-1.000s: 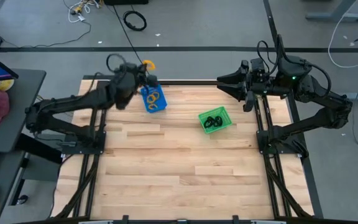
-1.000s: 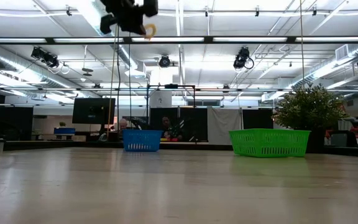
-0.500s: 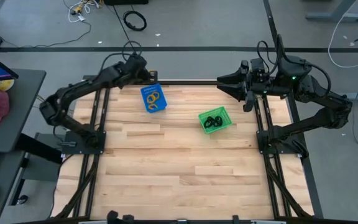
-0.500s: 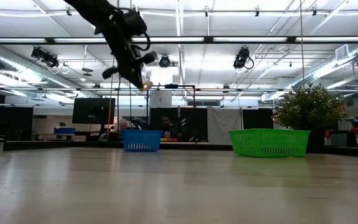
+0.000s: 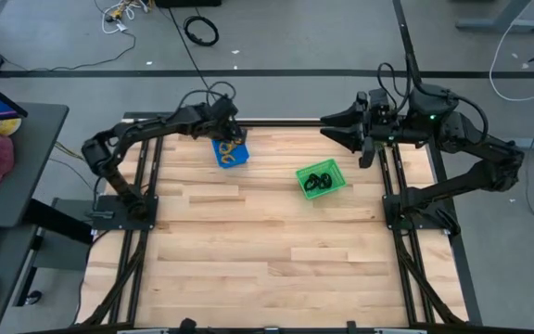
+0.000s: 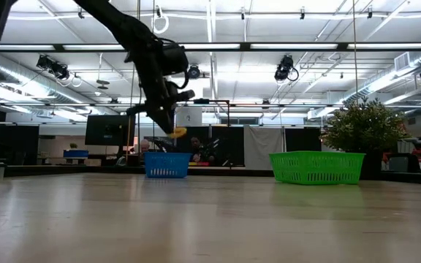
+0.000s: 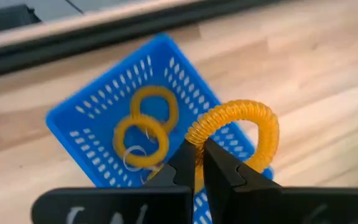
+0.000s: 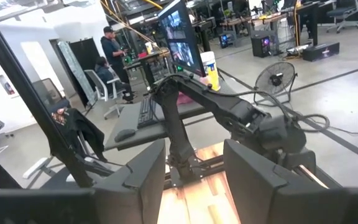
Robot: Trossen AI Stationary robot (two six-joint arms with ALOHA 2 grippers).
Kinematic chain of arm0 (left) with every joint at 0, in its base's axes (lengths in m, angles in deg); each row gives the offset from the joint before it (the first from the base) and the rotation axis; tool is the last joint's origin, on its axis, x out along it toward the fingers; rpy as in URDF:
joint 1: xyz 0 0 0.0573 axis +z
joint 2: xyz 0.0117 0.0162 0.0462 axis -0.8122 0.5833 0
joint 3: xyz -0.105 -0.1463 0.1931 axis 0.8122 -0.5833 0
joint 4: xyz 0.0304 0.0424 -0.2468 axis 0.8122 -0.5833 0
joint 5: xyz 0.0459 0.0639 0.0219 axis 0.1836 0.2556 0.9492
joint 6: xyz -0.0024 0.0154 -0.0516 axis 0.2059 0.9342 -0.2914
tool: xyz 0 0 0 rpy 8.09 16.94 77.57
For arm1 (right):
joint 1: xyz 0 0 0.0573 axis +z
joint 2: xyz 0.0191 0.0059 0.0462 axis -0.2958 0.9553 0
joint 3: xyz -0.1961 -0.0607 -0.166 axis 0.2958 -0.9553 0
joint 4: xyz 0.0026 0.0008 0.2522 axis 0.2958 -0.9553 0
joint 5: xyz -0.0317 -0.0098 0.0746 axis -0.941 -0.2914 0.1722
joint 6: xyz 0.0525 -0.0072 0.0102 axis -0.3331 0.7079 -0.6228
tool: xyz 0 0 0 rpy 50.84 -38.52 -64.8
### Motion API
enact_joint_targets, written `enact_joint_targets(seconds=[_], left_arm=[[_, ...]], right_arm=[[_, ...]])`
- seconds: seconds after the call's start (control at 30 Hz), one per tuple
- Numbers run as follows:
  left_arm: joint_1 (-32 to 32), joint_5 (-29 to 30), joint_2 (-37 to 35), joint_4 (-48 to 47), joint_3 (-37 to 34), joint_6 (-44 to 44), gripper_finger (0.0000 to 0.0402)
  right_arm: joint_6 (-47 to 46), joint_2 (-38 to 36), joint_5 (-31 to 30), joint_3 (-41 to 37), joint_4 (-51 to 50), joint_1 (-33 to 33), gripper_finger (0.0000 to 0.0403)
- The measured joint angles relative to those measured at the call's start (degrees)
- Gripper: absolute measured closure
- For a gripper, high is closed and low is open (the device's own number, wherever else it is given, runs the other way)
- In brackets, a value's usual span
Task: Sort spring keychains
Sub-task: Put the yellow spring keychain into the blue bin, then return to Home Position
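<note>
Hovering directly above the blue bin, the left gripper has its two dark fingers pressed together on one orange spring keychain, pinching the coil at one side so that the loop stands out beyond the fingertips. In the low view the same gripper hangs just above the bin's rim, with the orange coil visible at its tip, clear of the bin. The blue bin sits near the far edge of the wooden table, towards the left arm's side, and is turned at an angle to the table edge. Two more orange keychains lie on the bin's perforated floor, touching each other.

The green bin stands apart from the blue one, nearer the right arm's side, and contains black spring keychains bunched together; their number cannot be told.

The right gripper waits raised at the far edge of the table, well apart from both bins. Its fingers stand spread with a clear gap between them and nothing held.

A black cable coil lies on the floor beyond the table.
</note>
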Motion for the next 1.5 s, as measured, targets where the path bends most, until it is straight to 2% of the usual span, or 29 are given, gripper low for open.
enact_joint_targets(seconds=[0.33,0.9,1.07,1.37,1.5], left_arm=[[-1.0,-0.66,5.89,-2.68,-0.04,1.92,0.0384],[-1.37,0.2,6.56,-3.1,-0.04,4.49,0.038],[-1.94,0.21,6.56,-3.04,-0.04,4.44,0.0353],[-2.03,0.7,6.56,-3.05,-0.04,4.51,0.0278],[-2.27,0.73,6.47,-2.79,-0.04,5.67,0.0263]], right_arm=[[-0.2,0.44,0.15,0.0,-0.15,0.0,0.0239],[-0.18,0.45,0.15,0.02,-0.11,0.0,0.0239],[-0.2,0.45,0.15,0.0,-0.11,0.0,0.0239],[-0.18,0.45,0.15,0.0,-0.09,0.0,0.0239],[-0.2,0.45,0.15,0.0,-0.07,0.0,0.0239]])
